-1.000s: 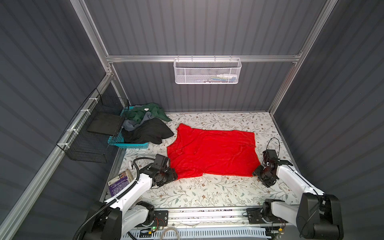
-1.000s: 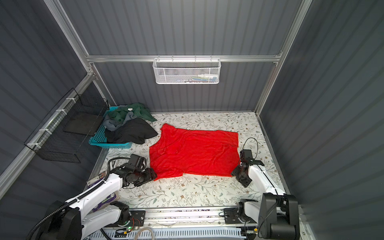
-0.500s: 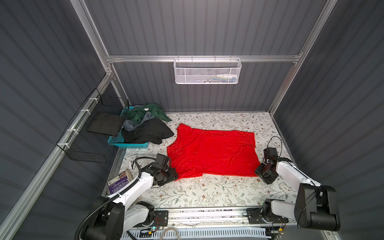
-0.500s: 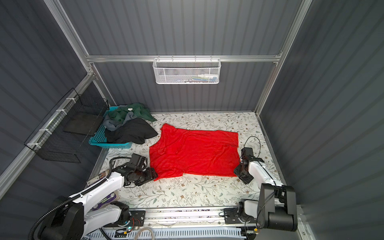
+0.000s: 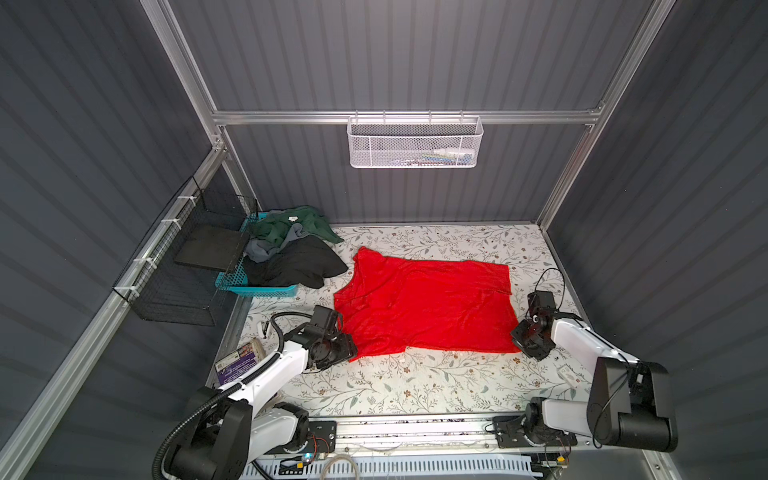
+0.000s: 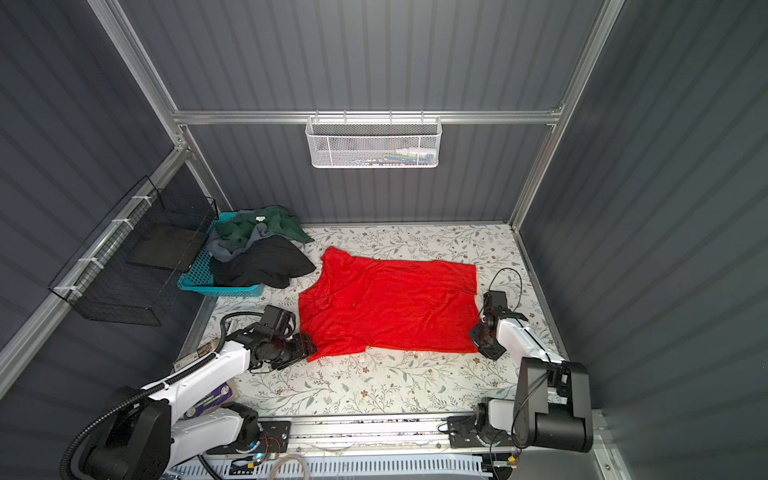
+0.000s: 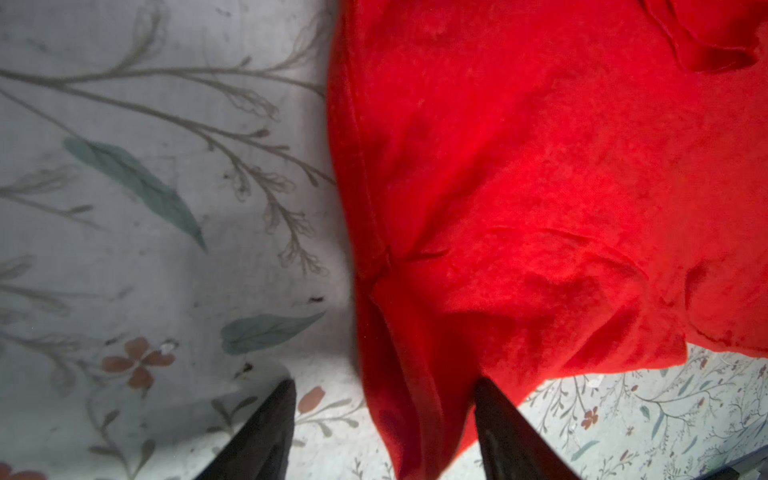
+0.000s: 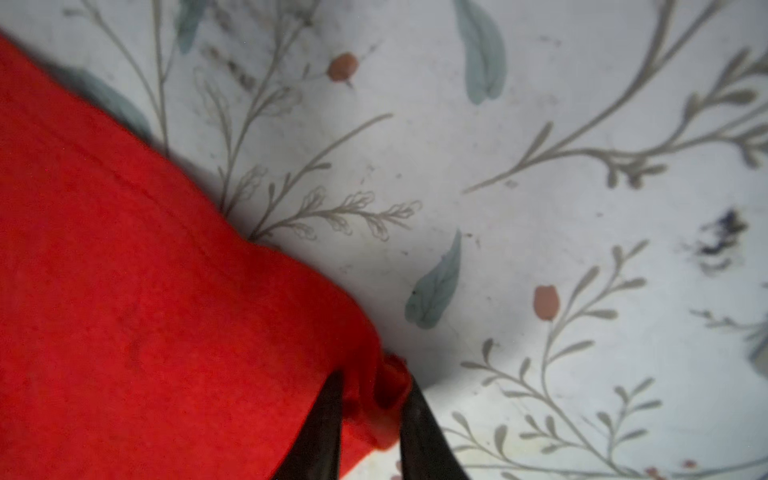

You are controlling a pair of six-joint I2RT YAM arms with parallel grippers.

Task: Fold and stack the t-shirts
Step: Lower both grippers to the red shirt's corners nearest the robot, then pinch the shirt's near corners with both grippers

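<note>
The red t-shirt lies spread flat on the floral table. My left gripper sits low at the shirt's near left corner, open, with a fold of red cloth between its fingers. My right gripper is at the near right corner, shut on a bunched bit of the red hem. Dark green, grey and black t-shirts are piled on the teal basket at the back left.
A black wire rack hangs on the left wall. High on the back wall is a white mesh basket. A small printed box lies by the left arm. A small white item lies near the right arm.
My right gripper has closed its fingers on the shirt's near right corner. The left gripper has crept slightly onto the near left corner and stays open.
</note>
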